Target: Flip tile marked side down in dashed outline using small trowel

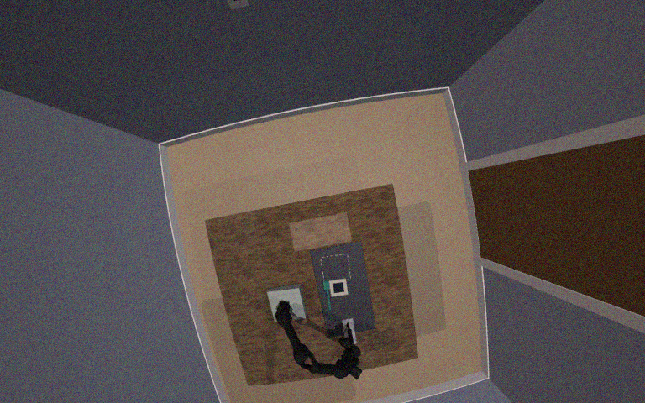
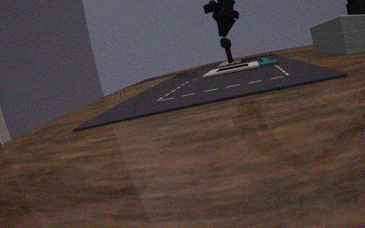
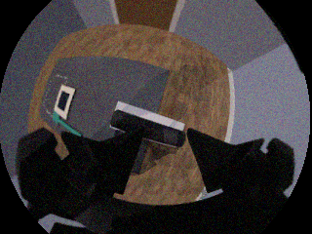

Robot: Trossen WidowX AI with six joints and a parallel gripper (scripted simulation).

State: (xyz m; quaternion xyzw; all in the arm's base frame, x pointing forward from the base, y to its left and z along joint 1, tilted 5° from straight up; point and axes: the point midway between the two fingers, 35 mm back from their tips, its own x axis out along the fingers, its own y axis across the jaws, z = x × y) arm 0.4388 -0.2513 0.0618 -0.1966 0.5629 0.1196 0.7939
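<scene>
The tile [image 1: 338, 287] [image 2: 232, 67] [image 3: 63, 101], white-bordered with a dark square facing up, lies flat on the mat [image 1: 359, 304] [image 2: 120, 112] [image 3: 107, 73]. It lies beside the dashed outline [image 2: 210, 90], at its edge nearer the arm, mostly outside. The trowel [image 1: 352, 327] [image 2: 225, 42] [image 3: 148, 128], a flat silver blade under a raised black handle, rests at the mat's arm-side edge. My gripper [image 2: 222, 35] [image 3: 166, 131] is open and empty above the handle. In the wrist view its fingers are turned askew, spread roughly along the handle. The exact height gap is hard to judge.
A teal piece [image 1: 327, 285] [image 2: 267, 62] [image 3: 65, 124] with a thin stem lies against the tile's side. A pale grey-green box [image 1: 285, 295] [image 2: 341, 34] stands left of the mat in the top view, under the arm's black base. A pale rectangle [image 1: 321, 232] shows beyond the mat.
</scene>
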